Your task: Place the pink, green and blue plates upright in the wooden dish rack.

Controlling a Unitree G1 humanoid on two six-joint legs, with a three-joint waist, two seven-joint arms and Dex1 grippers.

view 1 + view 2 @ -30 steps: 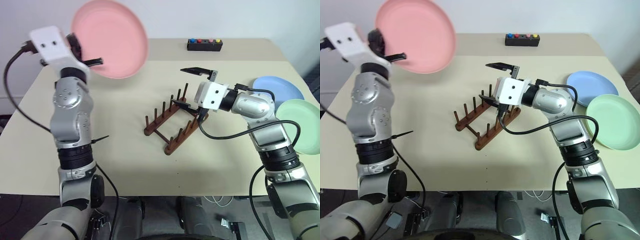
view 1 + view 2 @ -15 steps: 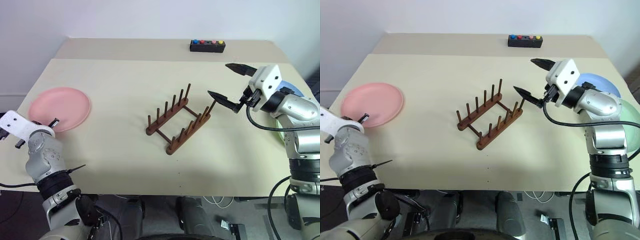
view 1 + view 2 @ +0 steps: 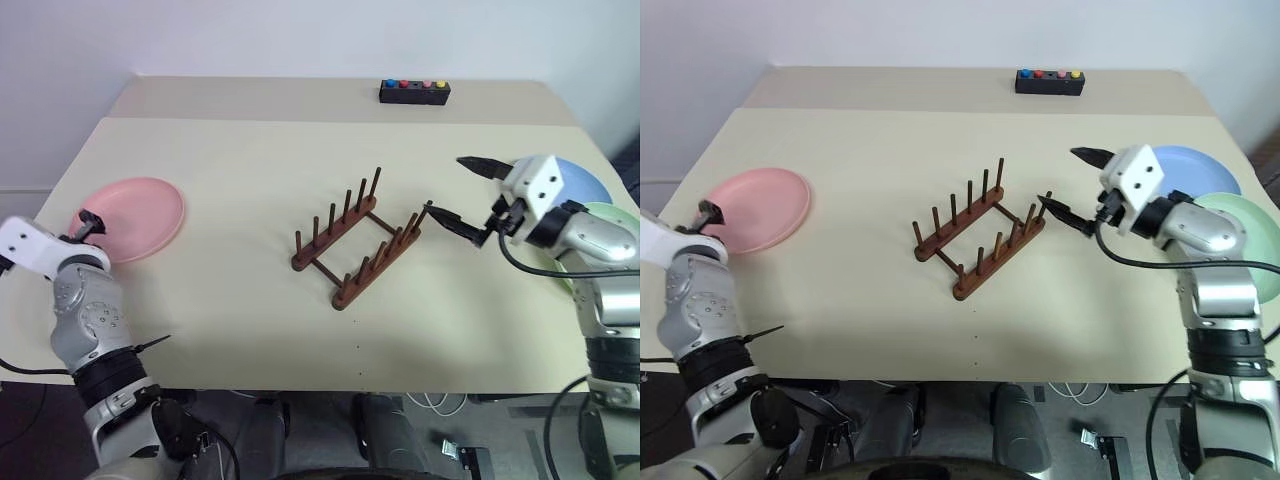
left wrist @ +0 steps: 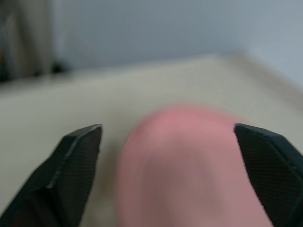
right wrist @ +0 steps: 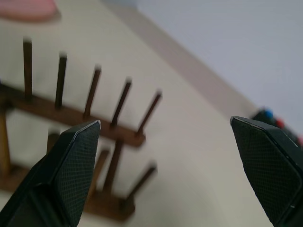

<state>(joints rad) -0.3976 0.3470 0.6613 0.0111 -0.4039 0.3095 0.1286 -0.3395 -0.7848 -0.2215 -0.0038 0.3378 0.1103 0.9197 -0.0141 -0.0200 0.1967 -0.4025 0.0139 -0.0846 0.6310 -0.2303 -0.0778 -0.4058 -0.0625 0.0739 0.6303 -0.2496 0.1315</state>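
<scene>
Left tool (image 4: 168,142): fingers spread wide, empty; the pink plate lies just ahead of it, no contact visible.
Right tool (image 3: 462,195): fingers spread wide, empty; lower fingertip just beside the rack's near right end, contact cannot be told.
Pink plate (image 3: 135,217): salmon, round, shallow raised rim; lies flat on the bench (image 3: 250,140) near its left edge.
Wooden dish rack (image 3: 357,252): dark reddish-brown, two rails with upright pegs, mid-bench, no plate in it.
Blue plate (image 3: 1195,172): flat at the right edge, partly behind the right arm.
Green plate (image 3: 1250,240): flat, just nearer than the blue plate.
Change: one second ago the left tool held the pink plate raised; it now lies released. The right tool has drawn back rightward from over the rack.
</scene>
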